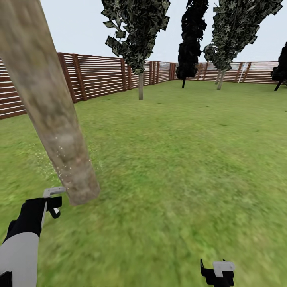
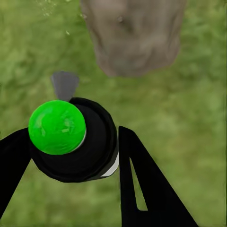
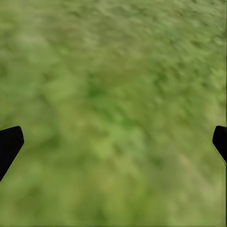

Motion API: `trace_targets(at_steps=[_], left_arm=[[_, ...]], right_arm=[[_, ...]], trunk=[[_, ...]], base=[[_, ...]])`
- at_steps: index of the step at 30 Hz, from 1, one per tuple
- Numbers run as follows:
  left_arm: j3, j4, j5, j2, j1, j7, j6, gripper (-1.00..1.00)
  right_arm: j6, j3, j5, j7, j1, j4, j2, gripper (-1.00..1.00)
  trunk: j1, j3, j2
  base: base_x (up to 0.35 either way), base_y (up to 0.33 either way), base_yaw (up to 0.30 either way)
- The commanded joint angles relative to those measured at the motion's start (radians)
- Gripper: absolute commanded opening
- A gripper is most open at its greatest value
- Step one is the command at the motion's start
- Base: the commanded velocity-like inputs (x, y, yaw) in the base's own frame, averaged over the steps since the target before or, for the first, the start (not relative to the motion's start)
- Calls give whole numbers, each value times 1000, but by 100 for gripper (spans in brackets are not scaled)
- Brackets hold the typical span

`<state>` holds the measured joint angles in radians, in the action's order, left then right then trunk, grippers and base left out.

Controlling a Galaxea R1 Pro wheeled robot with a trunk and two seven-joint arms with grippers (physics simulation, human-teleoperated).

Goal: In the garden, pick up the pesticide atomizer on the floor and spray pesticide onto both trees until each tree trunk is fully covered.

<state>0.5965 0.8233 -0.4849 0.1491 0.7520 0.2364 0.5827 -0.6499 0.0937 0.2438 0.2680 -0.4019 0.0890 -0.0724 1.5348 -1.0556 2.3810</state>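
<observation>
Grass (image 1: 179, 167) underfoot: left hand (image 2: 71, 156) pinches atomizer (image 2: 57, 126) beside trunk (image 1: 48, 111); right hand (image 3: 113, 146) spread.

Even, shadowless daylight; grass (image 1: 179, 167) blurry, wrist views soft.

A brown slatted wooden fence (image 1: 99, 75) runs across the upper part of the frame, from the left edge to the right. Above it hangs a pale grey sky (image 1: 79, 28). Dark conifers (image 1: 191, 44) stand at upper right.
</observation>
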Motion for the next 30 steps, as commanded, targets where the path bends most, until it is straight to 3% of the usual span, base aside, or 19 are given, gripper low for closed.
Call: trace_targets(at_steps=[1, 17, 21, 25, 30], left_arm=[[1, 0, 0, 0, 1, -3, 0, -100], [13, -18, -6, 2, -5, -16, 3, -100], [11, -18, -6, -29, -5, -17, 5, -100], [28, -25, -7, 29, -32, -21, 4, -100], [25, -26, -8, 23, -37, -23, 5, -100]], right_arm=[[0, 0, 0, 0, 0, 0, 0, 100], [-1, 0, -1, 2, 0, 0, 2, 100], [-1, 0, -1, 2, 0, 0, 2, 100], [0, 0, -1, 2, 0, 0, 2, 100], [-1, 0, -1, 2, 0, 0, 2, 100]], trunk=[[0, 0, 0], [0, 0, 0], [0, 0, 0], [0, 0, 0], [0, 0, 0]], base=[[154, -194, 11], [107, -249, 48], [188, -231, 24], [223, -181, 1], [235, -172, 60]])
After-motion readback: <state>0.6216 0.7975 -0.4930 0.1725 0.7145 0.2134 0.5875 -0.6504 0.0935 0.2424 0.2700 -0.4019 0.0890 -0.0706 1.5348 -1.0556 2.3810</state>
